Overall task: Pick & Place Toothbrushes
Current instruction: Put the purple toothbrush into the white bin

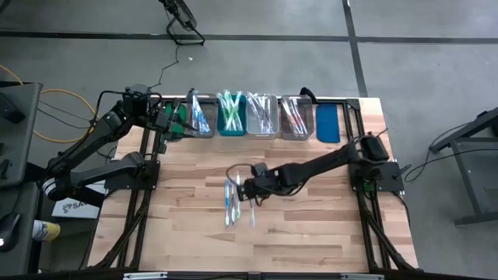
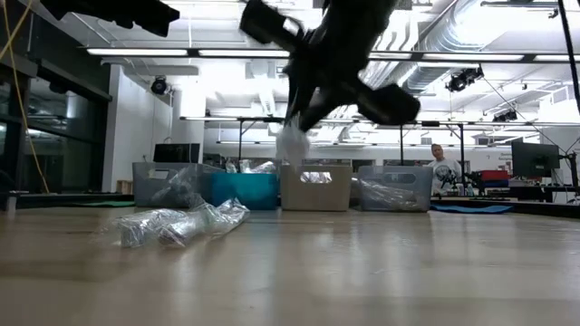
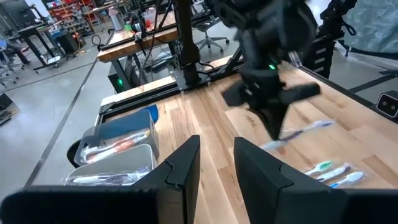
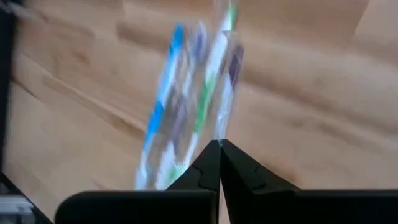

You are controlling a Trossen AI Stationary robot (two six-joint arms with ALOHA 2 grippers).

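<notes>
While hung over mid-table, right gripper (image 1: 250, 189): clamped tight on the held toothbrush (image 3: 305, 129), seemingly by one end, lifted clear of the wood.
Left gripper (image 1: 167, 120): waiting at the back-left by the row of bins (image 1: 262, 117), fingers apart, nothing between them.
Loose toothbrushes (image 1: 231, 201): lying together on the table (image 1: 334, 233), just beside and below the right gripper.
Slip risk: likely, given a thin end-pinch on a slick wrapped handle; any quick swing could twist it out and drop it short of a bin.
Snag risk: low travel over the loose toothbrushes could scatter them toward the near edge.
Collision risk: both arms possibly meeting at the bins if aiming left; safer toward the middle or right ones.
Bin-rim risk: dangling end liable to catch a wall if carried too low.
Open room: bare wood between the gripper and the bins, also wide on the right side and toward the front.
Edges: bins tight against the far edge; side frames close along the left and right sides.
</notes>
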